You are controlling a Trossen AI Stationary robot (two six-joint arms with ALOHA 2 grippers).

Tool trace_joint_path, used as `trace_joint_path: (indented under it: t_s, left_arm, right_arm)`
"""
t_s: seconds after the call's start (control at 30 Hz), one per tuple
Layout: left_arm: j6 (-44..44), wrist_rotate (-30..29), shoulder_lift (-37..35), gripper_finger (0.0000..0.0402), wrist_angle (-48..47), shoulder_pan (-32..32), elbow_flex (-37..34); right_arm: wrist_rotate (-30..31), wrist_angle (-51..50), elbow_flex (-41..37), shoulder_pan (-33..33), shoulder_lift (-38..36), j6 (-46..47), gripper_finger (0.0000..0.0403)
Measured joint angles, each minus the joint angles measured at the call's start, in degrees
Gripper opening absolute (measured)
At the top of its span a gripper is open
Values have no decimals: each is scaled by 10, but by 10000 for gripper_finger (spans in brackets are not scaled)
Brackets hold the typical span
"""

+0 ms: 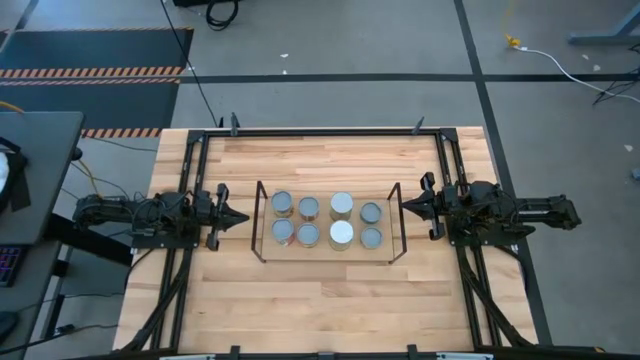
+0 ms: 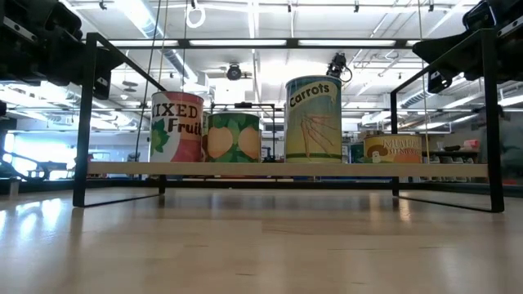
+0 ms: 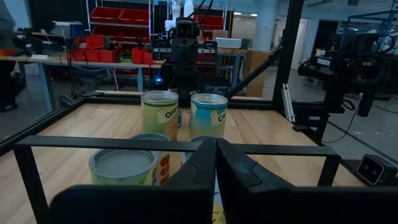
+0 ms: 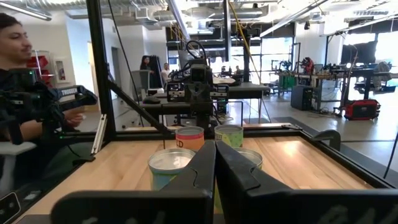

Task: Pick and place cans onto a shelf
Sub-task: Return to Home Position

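Several cans (image 1: 308,208) with grey-silver tops stand upright in two rows on the shelf (image 1: 262,215), a low rack of thin dark rods with upright end frames in the middle of the table. The low view shows them standing on its board (image 2: 286,170), a tall carrots can (image 2: 313,118) among them. My left gripper (image 1: 240,216) is shut and empty just outside the shelf's left end frame, pointing at it; its wrist view (image 3: 216,162) looks over the end rod (image 3: 124,144) at the cans (image 3: 160,113). My right gripper (image 1: 405,205) is shut and empty at the right end frame; it also shows in its wrist view (image 4: 215,163).
The black outer frame (image 1: 320,131) runs around the table's edges. Bare wood (image 1: 330,300) lies between the shelf and the near edge. A person (image 4: 15,37) sits beyond the table in the right wrist view.
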Motion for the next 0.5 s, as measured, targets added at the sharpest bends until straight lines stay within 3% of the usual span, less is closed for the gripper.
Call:
trace_joint_path:
  t_s: [0.5]
  left_arm:
    - [0, 0, 0, 20, 0, 0, 0]
  right_arm:
    - [0, 0, 0, 0, 0, 0, 16]
